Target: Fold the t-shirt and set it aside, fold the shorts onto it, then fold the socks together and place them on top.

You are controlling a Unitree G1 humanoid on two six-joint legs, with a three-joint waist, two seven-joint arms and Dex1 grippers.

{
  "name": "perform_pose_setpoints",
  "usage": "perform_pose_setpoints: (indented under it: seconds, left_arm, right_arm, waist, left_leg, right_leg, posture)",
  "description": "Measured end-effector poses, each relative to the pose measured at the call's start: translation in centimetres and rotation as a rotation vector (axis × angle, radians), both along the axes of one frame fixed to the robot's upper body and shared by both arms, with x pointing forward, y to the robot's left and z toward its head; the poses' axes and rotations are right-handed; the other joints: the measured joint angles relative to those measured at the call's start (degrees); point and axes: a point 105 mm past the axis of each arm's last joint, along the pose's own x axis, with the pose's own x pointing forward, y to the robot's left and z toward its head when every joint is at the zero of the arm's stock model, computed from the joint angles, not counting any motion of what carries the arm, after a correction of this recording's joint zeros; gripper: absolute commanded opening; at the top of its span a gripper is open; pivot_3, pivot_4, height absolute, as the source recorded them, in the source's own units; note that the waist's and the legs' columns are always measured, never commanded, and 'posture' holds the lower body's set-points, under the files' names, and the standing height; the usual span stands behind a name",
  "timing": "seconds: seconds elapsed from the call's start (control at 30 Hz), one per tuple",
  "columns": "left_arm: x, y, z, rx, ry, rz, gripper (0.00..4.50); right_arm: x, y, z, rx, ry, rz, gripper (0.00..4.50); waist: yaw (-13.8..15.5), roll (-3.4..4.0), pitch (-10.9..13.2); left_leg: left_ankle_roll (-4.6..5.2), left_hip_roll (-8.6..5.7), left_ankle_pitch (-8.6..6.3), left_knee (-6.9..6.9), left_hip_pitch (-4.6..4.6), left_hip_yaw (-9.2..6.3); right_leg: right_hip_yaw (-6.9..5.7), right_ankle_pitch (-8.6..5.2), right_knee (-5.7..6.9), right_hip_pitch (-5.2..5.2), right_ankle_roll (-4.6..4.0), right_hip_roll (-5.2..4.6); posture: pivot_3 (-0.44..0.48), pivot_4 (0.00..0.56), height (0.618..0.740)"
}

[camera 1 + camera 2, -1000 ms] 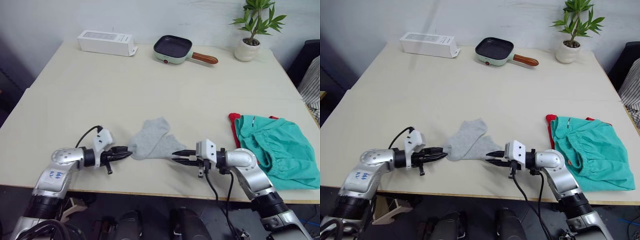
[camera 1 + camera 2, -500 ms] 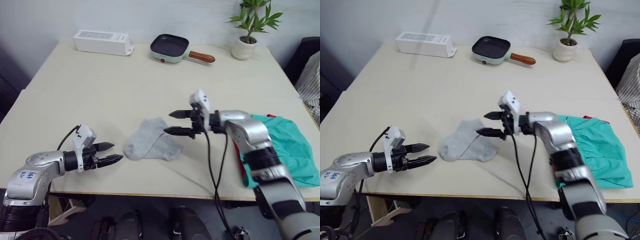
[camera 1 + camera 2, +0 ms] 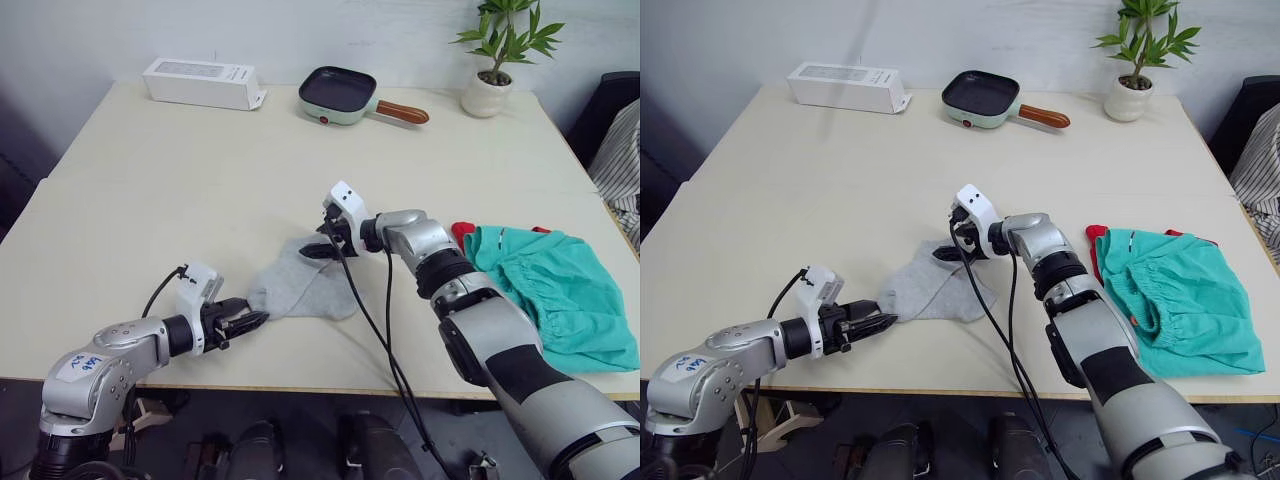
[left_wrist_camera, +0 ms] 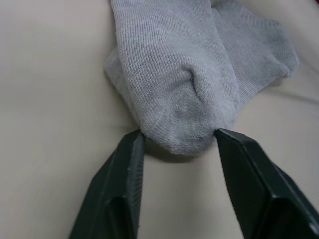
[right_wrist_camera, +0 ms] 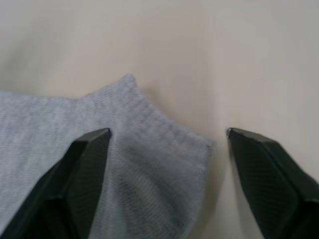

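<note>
The t-shirt lies almost wholly hidden under the shorts, only a red edge showing. The right gripper covers the socks' far end.

socks left of shorts

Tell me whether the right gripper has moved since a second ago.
Yes. The right gripper has swung from the near table edge up to the far end of the socks, toward the frying pan.
</note>
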Motion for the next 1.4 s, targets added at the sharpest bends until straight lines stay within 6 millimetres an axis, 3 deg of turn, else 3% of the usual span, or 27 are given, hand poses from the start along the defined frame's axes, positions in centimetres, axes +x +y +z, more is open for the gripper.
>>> perform_pose_setpoints:
  seconds: [0.17, 0.27, 0.43, 0.63, 0.87, 1.03, 1.23, 1.4]
  left_arm:
    - [-0.1, -0.2, -0.2, 0.012, -0.002, 0.017, 0.00]
    - [-0.2, -0.1, -0.1, 0.006, 0.002, 0.018, 0.00]
    - [-0.3, 1.0, 1.3, -0.003, -0.026, -0.002, 0.00]
    - [0.1, 2.4, 3.5, -0.074, -0.054, -0.051, 0.00]
    - [0.5, 3.6, 3.2, -0.084, 0.008, -0.065, 0.00]
    - [0.7, 3.7, 3.3, -0.089, -0.003, -0.089, 0.00]
    - [1.4, 5.1, 4.8, -0.015, 0.012, -0.182, 0.00]
    - [3.2, 4.9, 5.6, -0.014, 0.028, -0.266, 0.00]
  right_arm:
    - [-0.1, 0.2, -0.3, -0.013, -0.016, 0.023, 1.09]
    - [-0.2, 0.3, 0.1, 0.012, -0.026, 0.044, 0.07]
    - [-0.5, 0.0, 0.5, 0.079, -0.068, 0.074, 0.02]
    - [-0.9, -1.3, 2.9, 0.189, -0.153, 0.088, 0.02]
    - [-2.8, -2.7, 2.3, 0.245, -0.140, 0.072, 0.02]
    - [-4.1, -3.4, 3.1, 0.261, -0.155, 0.046, 0.02]
    - [-8.2, -4.3, 2.0, 0.317, -0.084, 0.009, 0.02]
    - [-11.8, -4.9, 1.9, 0.375, -0.079, -0.043, 0.02]
  waist:
    - [-0.11, 0.00, 0.00]
    - [-0.10, 0.00, 0.00]
    - [-0.08, 0.00, 0.00]
    - [-0.05, 0.01, 0.01]
    - [-0.16, 0.03, 0.02]
    - [0.03, 0.02, 0.01]
    - [0.19, 0.00, 0.01]
    - [0.34, -0.03, -0.01]
  left_leg:
    - [-0.04, 0.01, 0.01, -0.02, 0.01, 0.00]
    - [-0.04, 0.01, 0.01, -0.02, 0.01, 0.00]
    - [-0.06, 0.02, 0.01, -0.03, 0.01, -0.01]
    - [-0.07, 0.02, 0.01, -0.08, 0.03, -0.01]
    - [-0.08, 0.02, 0.02, -0.15, 0.04, 0.01]
    - [-0.05, 0.02, 0.00, -0.21, 0.05, -0.01]
    - [0.03, 0.01, -0.03, -0.45, 0.07, -0.04]
    - [0.09, -0.03, -0.01, -0.48, 0.08, -0.05]
  right_leg:
    - [0.00, 0.00, 0.01, -0.01, 0.00, 0.03]
    - [0.00, 0.00, 0.01, -0.01, 0.00, 0.03]
    - [-0.01, 0.00, 0.00, -0.01, 0.00, 0.03]
    - [0.00, 0.00, -0.01, 0.00, 0.00, 0.03]
    - [0.03, 0.00, -0.03, -0.03, 0.00, 0.03]
    - [0.02, -0.01, -0.05, -0.02, -0.01, 0.03]
    - [-0.01, -0.05, -0.14, -0.07, -0.09, 0.02]
    - [-0.03, -0.05, -0.15, -0.06, -0.09, 0.03]
  posture:
    - [0.000, 0.150, 0.740]
    - [0.000, 0.150, 0.740]
    - [0.000, 0.150, 0.740]
    - [0.000, 0.150, 0.740]
    - [0.000, 0.150, 0.740]
    - [0.000, 0.150, 0.740]
    - [0.000, 0.150, 0.740]
    - [0.000, 0.150, 0.740]
